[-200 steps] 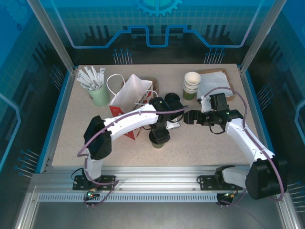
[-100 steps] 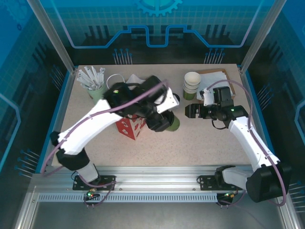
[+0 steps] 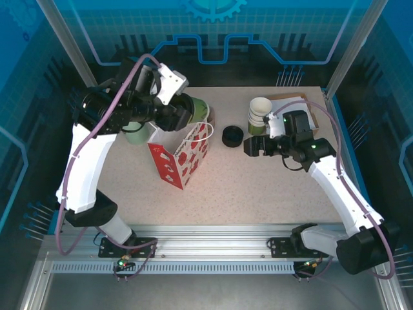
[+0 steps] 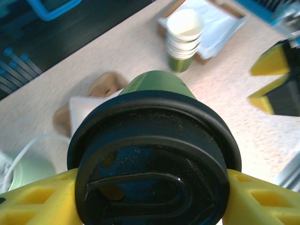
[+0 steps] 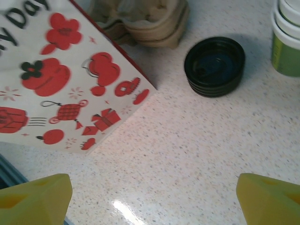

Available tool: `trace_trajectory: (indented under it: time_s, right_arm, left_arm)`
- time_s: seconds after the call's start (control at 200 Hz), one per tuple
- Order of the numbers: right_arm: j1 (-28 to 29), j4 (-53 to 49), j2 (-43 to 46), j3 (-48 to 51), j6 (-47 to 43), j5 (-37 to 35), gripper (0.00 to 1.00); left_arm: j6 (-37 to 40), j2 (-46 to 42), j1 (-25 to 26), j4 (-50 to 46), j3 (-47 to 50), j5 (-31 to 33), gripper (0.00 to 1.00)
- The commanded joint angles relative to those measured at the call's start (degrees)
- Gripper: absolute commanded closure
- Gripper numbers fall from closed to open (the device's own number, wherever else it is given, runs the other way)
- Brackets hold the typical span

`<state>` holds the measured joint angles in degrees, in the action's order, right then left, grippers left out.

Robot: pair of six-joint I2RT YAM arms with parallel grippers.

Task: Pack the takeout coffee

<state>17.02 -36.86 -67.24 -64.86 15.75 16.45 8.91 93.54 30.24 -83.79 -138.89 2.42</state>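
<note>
The takeout coffee, an olive-green cup with a black lid, is held in the air, tipped on its side, by my left gripper, which is shut on it. It hangs over the back left of the table, just behind the white paper bag with red prints. In the left wrist view the black lid faces the camera between the yellow fingers. My right gripper hovers open right of the bag, its fingertips wide apart over bare table.
A squat stack of black lids sits between the bag and a stack of unlidded green cups. Napkins lie at the back right. A light green holder stands at back left. A cardboard carrier lies behind the bag.
The left arm has lifted the lidded cup off the table and swung it up and back to the left, past the bag. The right gripper has risen a little.
</note>
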Motion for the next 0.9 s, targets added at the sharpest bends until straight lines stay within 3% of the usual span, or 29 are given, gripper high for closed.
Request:
trace_trajectory:
  time_s: [0.0, 0.315, 0.89]
  right_arm:
    - [2.15, -0.42, -1.7, -3.77, -0.95, -1.04, 0.08]
    - [6.13, 0.34, -7.67, -7.03, -1.63, -1.86, 0.08]
    - [7.07, 2.01, -8.43, -3.83, -2.26, -1.38, 0.08]
  left_arm:
    - [-1.25, -2.14, -3.07, -4.44, 2.66, 2.52, 0.57]
    - [-1.15, -0.75, -5.37, -8.59, 9.8, 3.61, 0.58]
    - [-2.64, 9.85, -5.44, -12.42, 8.98, 5.19, 0.57]
